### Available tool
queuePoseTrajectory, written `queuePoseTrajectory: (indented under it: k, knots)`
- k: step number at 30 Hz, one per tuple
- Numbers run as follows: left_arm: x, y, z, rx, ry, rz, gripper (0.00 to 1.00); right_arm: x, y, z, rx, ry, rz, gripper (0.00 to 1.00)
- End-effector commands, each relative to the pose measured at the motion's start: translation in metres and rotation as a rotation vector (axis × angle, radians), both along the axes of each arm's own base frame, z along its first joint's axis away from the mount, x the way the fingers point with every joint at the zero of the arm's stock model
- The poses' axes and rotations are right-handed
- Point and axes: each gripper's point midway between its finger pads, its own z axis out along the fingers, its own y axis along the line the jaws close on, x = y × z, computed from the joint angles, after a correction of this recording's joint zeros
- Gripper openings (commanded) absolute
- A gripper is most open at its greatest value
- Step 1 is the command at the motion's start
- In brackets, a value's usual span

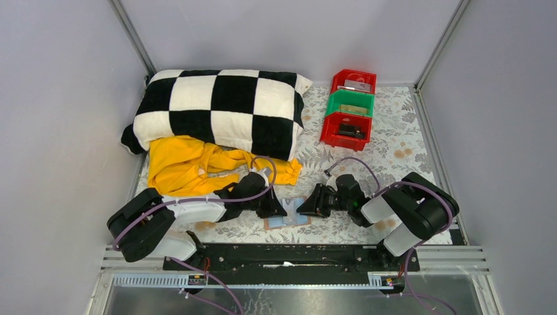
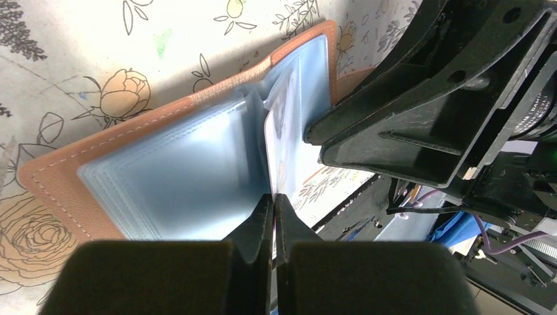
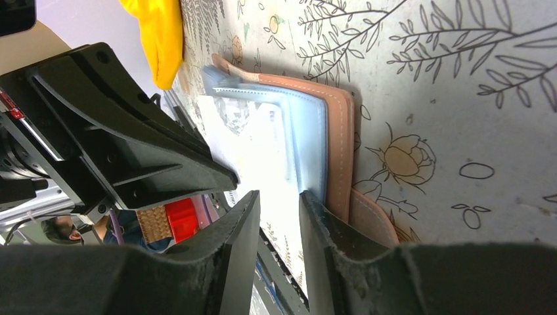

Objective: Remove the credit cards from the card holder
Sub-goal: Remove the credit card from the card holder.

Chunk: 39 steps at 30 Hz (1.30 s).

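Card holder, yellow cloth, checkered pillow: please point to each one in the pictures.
card holder (image 2: pixel 56 187): left wrist view, on its tan leather cover.
yellow cloth (image 1: pixel 190 167): top external view, on its middle folds.
checkered pillow (image 1: pixel 235 94): top external view, on a black square near its middle.

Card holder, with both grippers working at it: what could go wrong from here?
1. The left gripper is shut at the edge of an upright clear sleeve, not plainly on a card. A pull from there might lift or drag the whole card holder, or strain the sleeve.
2. The right gripper, jaws apart, sits very close to the left gripper over the card holder. Any sideways move could knock the two together.
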Motion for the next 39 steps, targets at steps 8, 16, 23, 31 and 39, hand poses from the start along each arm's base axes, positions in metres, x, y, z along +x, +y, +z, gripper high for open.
queuePoseTrajectory:
  k: [8,16,23,31,39]
  knots:
    - [-0.001,0.01,0.001,-0.004,-0.009,-0.009,0.12,-0.017,-0.028,-0.047,-0.183,0.094,-0.043,0.37]
    - [-0.002,0.009,0.004,-0.04,-0.007,-0.003,0.0,-0.016,-0.027,-0.046,-0.177,0.092,-0.044,0.37]
    - [0.0,0.021,0.003,-0.005,-0.014,0.008,0.0,-0.017,-0.028,-0.047,-0.184,0.094,-0.046,0.37]
    - [0.0,0.047,0.027,0.032,-0.097,-0.029,0.0,-0.014,-0.024,-0.033,-0.168,0.064,-0.025,0.37]
    - [-0.008,0.041,0.072,-0.032,-0.194,-0.166,0.0,0.005,-0.001,0.053,-0.019,-0.156,0.056,0.58]
